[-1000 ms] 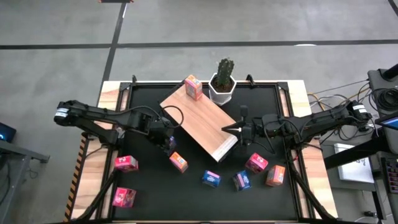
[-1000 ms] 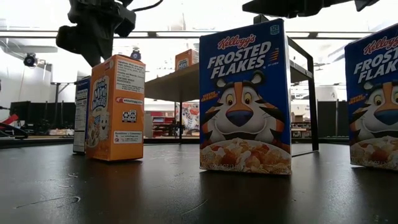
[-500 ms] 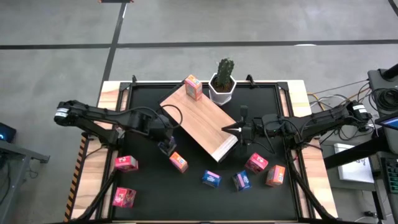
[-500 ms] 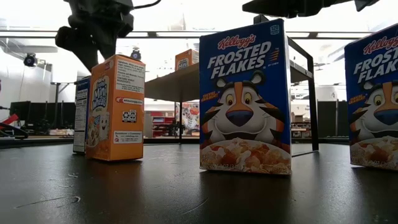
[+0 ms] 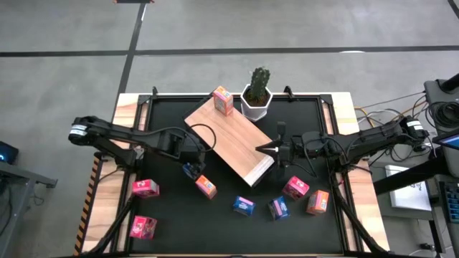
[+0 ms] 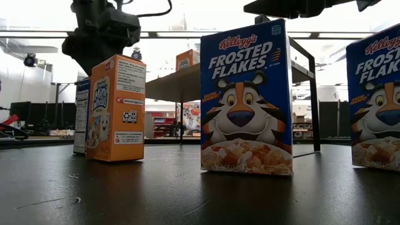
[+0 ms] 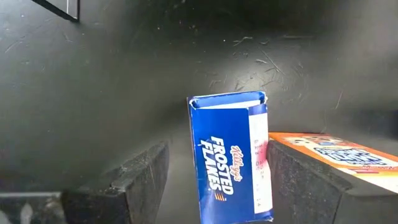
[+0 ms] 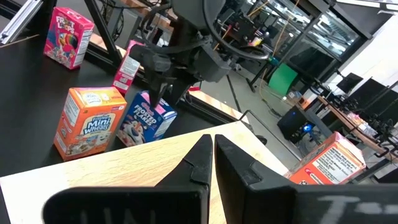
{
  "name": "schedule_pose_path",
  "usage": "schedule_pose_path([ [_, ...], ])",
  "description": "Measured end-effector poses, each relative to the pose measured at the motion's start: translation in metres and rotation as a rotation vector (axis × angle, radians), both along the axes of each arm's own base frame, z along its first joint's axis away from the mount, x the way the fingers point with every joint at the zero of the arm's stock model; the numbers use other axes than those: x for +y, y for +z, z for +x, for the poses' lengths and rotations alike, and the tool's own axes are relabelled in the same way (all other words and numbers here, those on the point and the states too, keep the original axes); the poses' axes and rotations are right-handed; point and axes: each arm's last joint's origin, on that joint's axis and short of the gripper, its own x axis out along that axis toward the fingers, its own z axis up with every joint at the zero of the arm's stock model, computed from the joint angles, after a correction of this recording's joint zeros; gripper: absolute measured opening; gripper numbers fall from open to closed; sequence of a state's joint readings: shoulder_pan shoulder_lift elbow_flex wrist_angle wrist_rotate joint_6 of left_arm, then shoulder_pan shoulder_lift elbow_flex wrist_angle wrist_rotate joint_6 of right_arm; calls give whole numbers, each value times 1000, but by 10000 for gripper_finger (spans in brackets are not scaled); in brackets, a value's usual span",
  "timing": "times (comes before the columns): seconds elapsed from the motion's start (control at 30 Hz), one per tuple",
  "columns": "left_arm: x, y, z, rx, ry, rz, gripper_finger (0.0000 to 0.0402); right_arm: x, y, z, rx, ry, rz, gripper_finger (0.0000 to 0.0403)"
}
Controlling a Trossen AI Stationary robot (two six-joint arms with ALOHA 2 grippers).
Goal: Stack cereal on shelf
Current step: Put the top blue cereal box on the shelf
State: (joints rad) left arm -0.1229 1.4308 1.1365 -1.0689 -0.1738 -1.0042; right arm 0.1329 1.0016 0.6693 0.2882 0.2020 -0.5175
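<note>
My left gripper (image 5: 191,165) hangs open over a blue Frosted Flakes box (image 7: 231,155). Its two fingers stand on either side of the box's top without touching it. That box stands upright on the black table, close beside an orange Mini-Wheats box (image 5: 206,187). The light-wood shelf (image 5: 229,140) lies slantwise mid-table, with one orange-and-pink box (image 5: 223,100) standing on its far end. My right gripper (image 5: 261,149) is shut, its tips over the shelf's right edge (image 8: 155,165). My right gripper points its shut fingertips (image 8: 205,149) level from the table's right, over the shelf's top. I cannot tell whether they touch the wood.
More cereal boxes stand along the near side: pink ones (image 5: 145,188) (image 5: 142,227) (image 5: 295,188), blue ones (image 5: 243,206) (image 5: 278,208) and an orange one (image 5: 318,201). A white potted cactus (image 5: 257,93) stands at the far edge beside the shelf.
My left gripper has come down a little over the blue box, and its arm has shifted slightly toward the table's right. The boxes, the shelf and my right arm have stayed where they were.
</note>
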Motion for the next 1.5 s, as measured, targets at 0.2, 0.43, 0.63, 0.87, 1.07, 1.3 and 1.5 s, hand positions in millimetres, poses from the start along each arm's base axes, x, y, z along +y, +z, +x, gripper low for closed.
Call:
schedule_pose_path([
  [0.2, -1, -3, 3, 12, -13, 4, 242, 0, 0, 0, 0, 0, 0, 9],
  [0.43, -1, -3, 3, 10, 1, 1, 239, 0, 0, 0, 0, 0, 0, 9],
  [0.63, 0, -3, 2, 14, -10, 2, 264, 0, 0, 0, 0, 0, 0, 9],
  [0.87, -1, 3, -2, -2, -60, -16, 274, 0, 0, 0, 0, 0, 1, 9],
  [1.07, -3, 6, -2, -10, -106, -34, 274, 0, 0, 0, -4, -5, 34, 9],
  [1.3, -3, 5, -3, -7, -95, -27, 274, 0, 1, 0, -12, -5, 35, 9],
  [1.5, -3, 4, -4, 15, -91, -16, 274, 0, 1, 0, -16, -6, 36, 9],
])
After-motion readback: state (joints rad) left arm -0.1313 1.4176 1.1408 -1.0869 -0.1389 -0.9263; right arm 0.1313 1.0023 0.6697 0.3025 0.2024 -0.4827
